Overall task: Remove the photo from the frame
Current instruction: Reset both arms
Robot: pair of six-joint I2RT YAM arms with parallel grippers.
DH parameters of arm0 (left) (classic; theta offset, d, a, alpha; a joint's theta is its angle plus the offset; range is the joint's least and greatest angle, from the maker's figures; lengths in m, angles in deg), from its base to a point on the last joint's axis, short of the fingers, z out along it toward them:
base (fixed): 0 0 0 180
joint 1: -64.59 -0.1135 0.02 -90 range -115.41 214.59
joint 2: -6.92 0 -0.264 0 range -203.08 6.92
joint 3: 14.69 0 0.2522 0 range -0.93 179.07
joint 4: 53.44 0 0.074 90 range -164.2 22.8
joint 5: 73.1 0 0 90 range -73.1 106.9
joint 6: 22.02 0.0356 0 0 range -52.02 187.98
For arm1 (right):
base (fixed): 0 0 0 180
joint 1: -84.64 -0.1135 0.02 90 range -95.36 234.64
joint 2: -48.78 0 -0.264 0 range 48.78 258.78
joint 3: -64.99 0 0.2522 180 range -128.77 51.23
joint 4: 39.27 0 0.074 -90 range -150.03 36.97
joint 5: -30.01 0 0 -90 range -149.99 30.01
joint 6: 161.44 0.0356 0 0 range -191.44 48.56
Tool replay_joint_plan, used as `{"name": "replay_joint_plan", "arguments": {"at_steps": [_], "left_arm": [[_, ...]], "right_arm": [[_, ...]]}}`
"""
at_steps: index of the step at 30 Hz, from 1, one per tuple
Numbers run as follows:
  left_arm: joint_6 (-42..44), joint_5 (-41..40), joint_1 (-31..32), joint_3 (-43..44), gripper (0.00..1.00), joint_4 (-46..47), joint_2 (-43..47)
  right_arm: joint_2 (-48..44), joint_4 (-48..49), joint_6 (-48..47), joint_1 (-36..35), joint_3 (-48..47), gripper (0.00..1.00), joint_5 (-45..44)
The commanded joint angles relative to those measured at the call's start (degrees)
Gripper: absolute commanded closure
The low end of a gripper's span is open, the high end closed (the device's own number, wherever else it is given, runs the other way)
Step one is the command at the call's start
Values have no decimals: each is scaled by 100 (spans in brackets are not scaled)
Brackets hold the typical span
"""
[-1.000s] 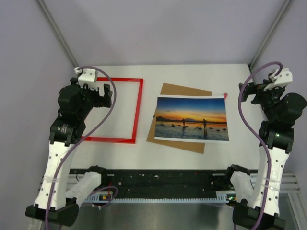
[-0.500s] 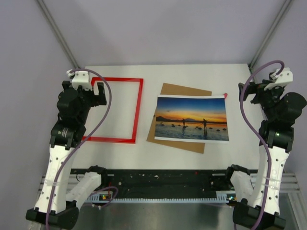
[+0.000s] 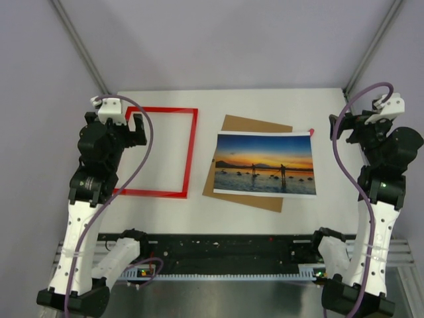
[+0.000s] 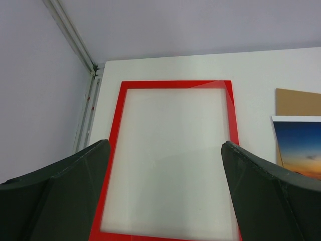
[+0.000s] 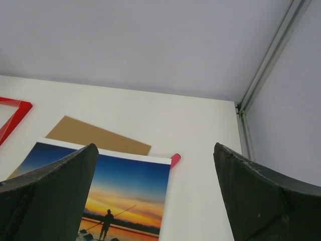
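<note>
White table (image 3: 265,99) bears frame (image 3: 193,146) and photo (image 3: 265,164) (apart); left tool (image 4: 164,150) and right tool (image 5: 155,150) gape wide, apparently empty.

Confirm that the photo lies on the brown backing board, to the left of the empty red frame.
Wrong side. The photo does lie on the brown backing board, but to the right of the empty red frame, not the left. The top external view shows it.

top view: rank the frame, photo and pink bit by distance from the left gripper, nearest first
1. frame, left side, right by the left gripper
2. photo, right of centre
3. pink bit, at the photo's far right corner
</note>
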Motion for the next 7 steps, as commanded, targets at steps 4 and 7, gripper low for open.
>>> {"name": "replay_joint_plan", "arguments": {"at_steps": [4, 7], "left_arm": [[-90, 76, -32, 105, 1, 211, 35], [-90, 111, -41, 131, 1, 211, 26]], "right_arm": [[18, 73, 44, 78, -395, 1, 26], [44, 64, 26, 78, -413, 1, 35]]}}
